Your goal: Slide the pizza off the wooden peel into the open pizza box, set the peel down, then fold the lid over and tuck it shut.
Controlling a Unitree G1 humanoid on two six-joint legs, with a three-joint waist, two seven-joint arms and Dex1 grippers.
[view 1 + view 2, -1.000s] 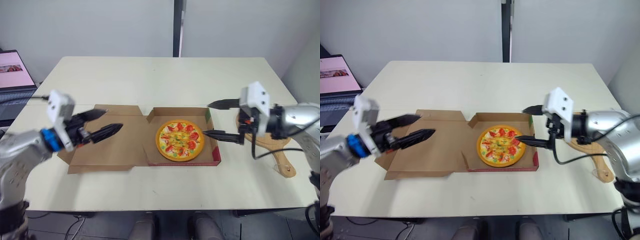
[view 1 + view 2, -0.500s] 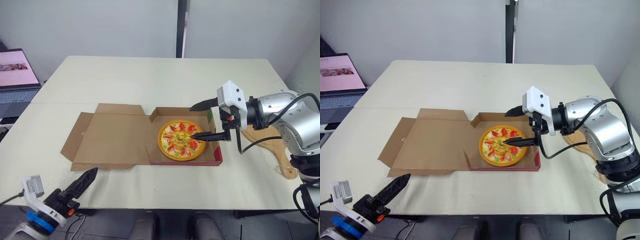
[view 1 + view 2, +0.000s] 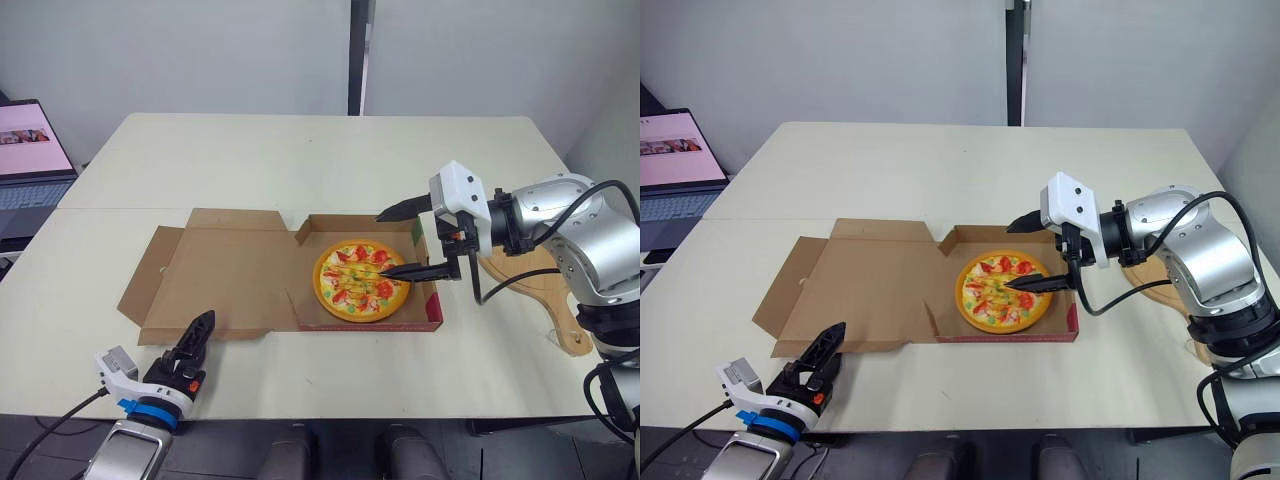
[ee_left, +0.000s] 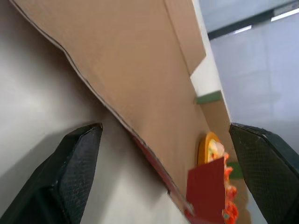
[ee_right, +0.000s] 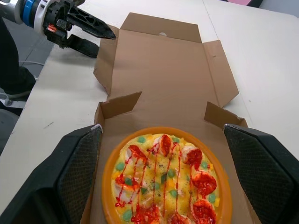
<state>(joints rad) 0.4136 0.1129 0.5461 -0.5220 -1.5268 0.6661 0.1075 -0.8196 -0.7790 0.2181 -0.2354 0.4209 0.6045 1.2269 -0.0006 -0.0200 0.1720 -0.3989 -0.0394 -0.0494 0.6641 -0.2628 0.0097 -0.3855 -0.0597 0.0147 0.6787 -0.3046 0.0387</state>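
Now take the pizza (image 3: 360, 279) as loaded: flat inside the pizza box (image 3: 432, 305) on the front half of the desk (image 3: 300, 160), wooden peel (image 3: 565, 330) parked at the right edge. Note the lid (image 3: 225, 270) flat to the left, hinge (image 3: 293, 285) running front to back; left gripper (image 3: 205, 322), fingers spread, just off its front edge, nearer than the right gripper (image 3: 381, 245), spread above the pizza. Fold rightward from the left.

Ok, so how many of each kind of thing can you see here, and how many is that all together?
Pizza: 1
Pizza box: 1
Wooden peel: 1
Laptop: 1
Robot grippers: 2, the left gripper and the right gripper
Total: 6
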